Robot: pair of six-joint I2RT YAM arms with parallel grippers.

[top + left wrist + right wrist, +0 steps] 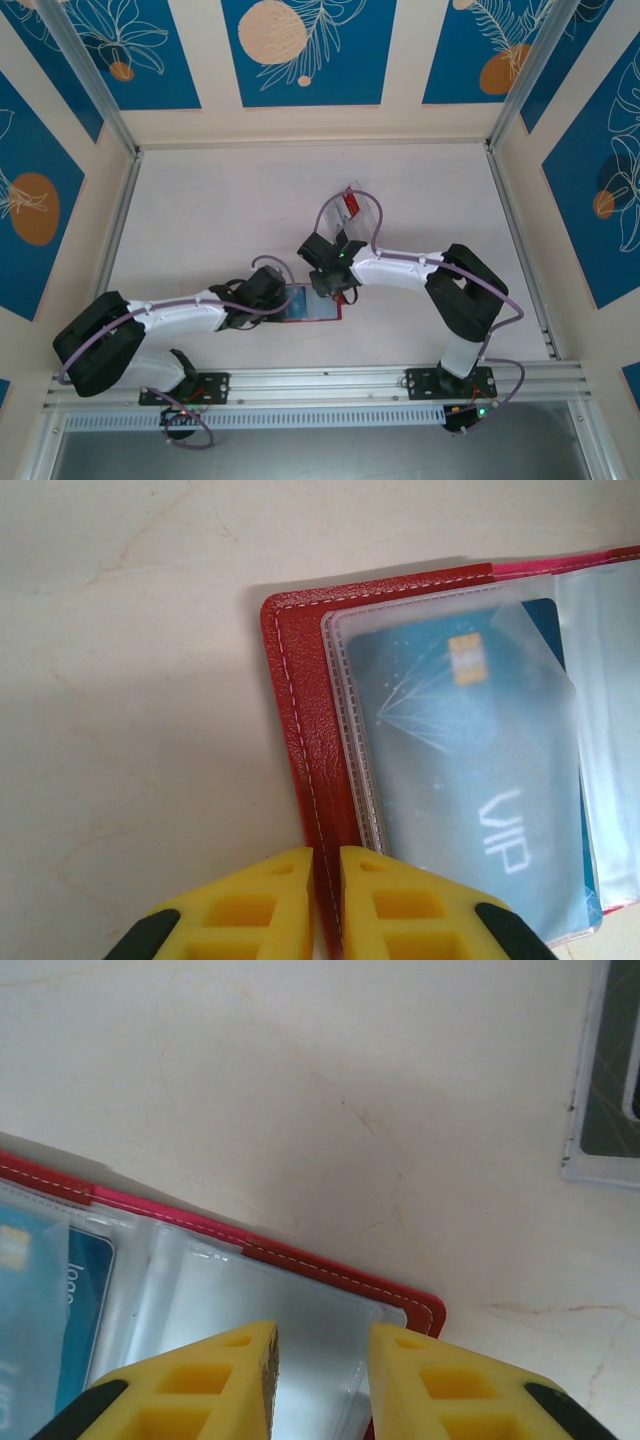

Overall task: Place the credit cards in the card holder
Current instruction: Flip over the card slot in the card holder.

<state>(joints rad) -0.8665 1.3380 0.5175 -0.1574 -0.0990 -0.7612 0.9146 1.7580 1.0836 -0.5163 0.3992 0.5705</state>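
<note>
A: Locate card holder (318,308).
B: Lies open on tabletop (220,210), teal-blue card (470,770) sleeved inside.
A: Report left jaws.
B: Closed, pinching card holder's left cover edge.
A: Right jaws?
B: Stand apart over clear sleeve (300,1300) at right page.

Right gripper (322,1348), fingers parted, over the open card holder (232,1282) — teal card (88,1272) sleeved at left.
</note>
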